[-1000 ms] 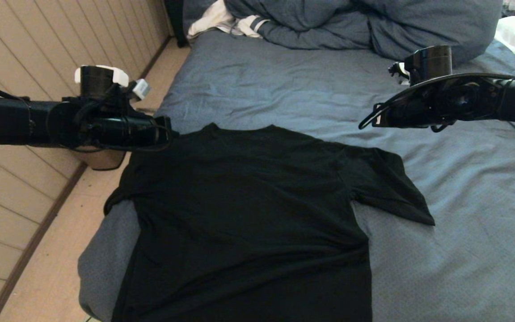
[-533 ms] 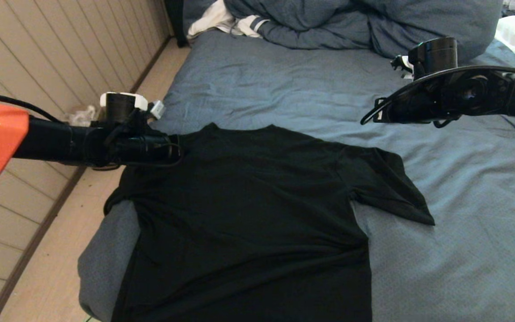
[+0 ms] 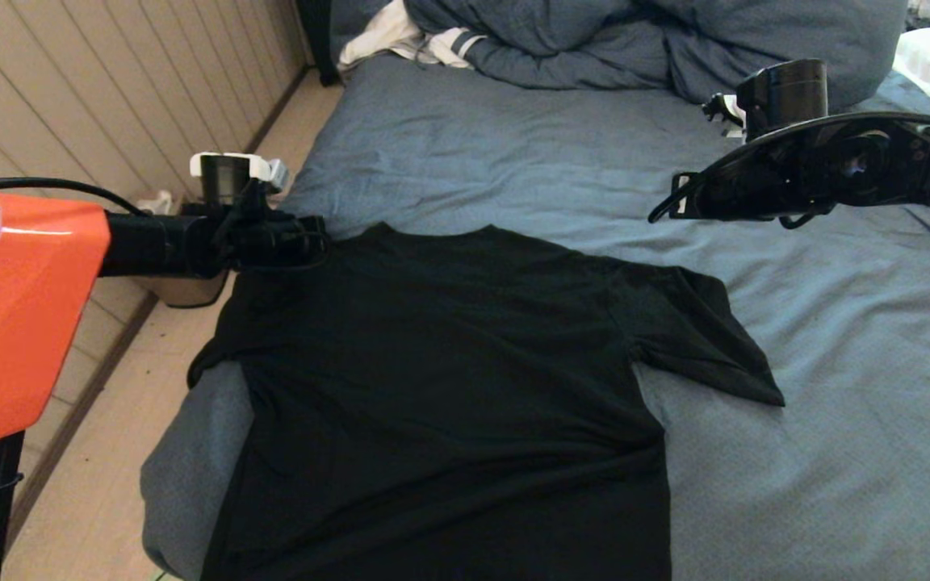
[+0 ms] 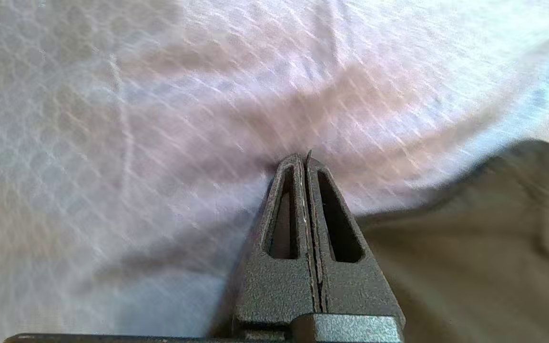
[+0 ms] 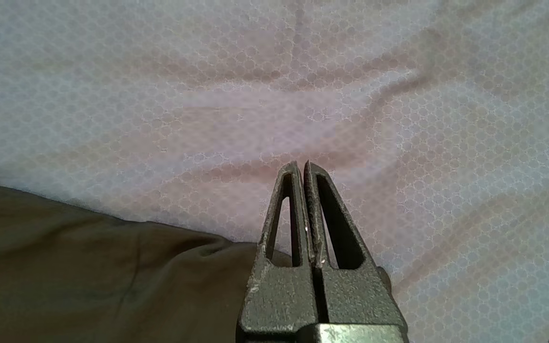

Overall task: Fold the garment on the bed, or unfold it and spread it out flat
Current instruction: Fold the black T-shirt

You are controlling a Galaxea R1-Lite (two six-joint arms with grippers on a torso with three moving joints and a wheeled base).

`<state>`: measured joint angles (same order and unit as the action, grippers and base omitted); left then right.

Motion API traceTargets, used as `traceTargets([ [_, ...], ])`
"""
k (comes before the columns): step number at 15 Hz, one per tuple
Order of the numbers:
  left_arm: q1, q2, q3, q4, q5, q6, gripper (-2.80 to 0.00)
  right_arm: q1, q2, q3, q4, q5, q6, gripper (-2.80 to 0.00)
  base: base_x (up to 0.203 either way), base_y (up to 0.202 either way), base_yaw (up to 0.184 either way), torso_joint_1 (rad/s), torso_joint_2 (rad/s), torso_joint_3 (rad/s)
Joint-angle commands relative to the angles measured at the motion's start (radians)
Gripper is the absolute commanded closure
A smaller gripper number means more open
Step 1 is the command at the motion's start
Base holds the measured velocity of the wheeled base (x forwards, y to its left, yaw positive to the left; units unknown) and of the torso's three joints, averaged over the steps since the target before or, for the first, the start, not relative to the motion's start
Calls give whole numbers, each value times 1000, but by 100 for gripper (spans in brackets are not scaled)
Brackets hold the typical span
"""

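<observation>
Garment [image 3: 449, 387] lay spread flat, plain side up, on bed [image 3: 836, 452] near-left edge. Left claw [image 4: 305, 164] and right claw [image 5: 303, 166] pinched closed, empty, above. Spreading looked done; folding unstarted.

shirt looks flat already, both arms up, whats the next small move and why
Probably open the left gripper and lower it onto the left sleeve of the plain black short-sleeved T-shirt. That sleeve droops over the edge of the slate-blue sheeted bed, both grippers are shut and empty, and the right gripper hovers above the sheet.
</observation>
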<state>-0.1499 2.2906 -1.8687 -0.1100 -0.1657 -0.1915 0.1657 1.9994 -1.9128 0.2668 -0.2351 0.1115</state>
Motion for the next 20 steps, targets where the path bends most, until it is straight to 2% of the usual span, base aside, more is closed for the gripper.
traceTargets([
  [1,13,58,-30,-3,6,-2,0,14,-8,0,2,-1,1,0,0,0,0,0,0,0],
  [3,22,50,-30,-14,6,-8,0,26,-9,0,2,-2,14,0,0,0,0,0,0,0],
  [7,26,-70,-28,0,14,-62,0,62,-20,1,9,4,64,0,0,0,0,0,0,0],
  [10,-18,-143,-15,68,11,-97,0,87,-56,57,20,22,86,0,0,0,0,0,0,0],
  [12,-35,-199,29,99,3,-124,0,95,-109,83,80,44,111,0,0,0,0,0,0,0],
  [14,-44,-299,143,115,-18,-132,0,97,-182,93,268,164,143,0,0,0,0,0,0,0],
  [16,-48,-438,322,114,-50,-130,0,88,-271,103,429,272,180,0,0,0,0,0,0,0],
  [20,-24,-826,640,105,-81,-97,0,74,-521,301,470,296,193,0,0,0,0,0,0,0],
])
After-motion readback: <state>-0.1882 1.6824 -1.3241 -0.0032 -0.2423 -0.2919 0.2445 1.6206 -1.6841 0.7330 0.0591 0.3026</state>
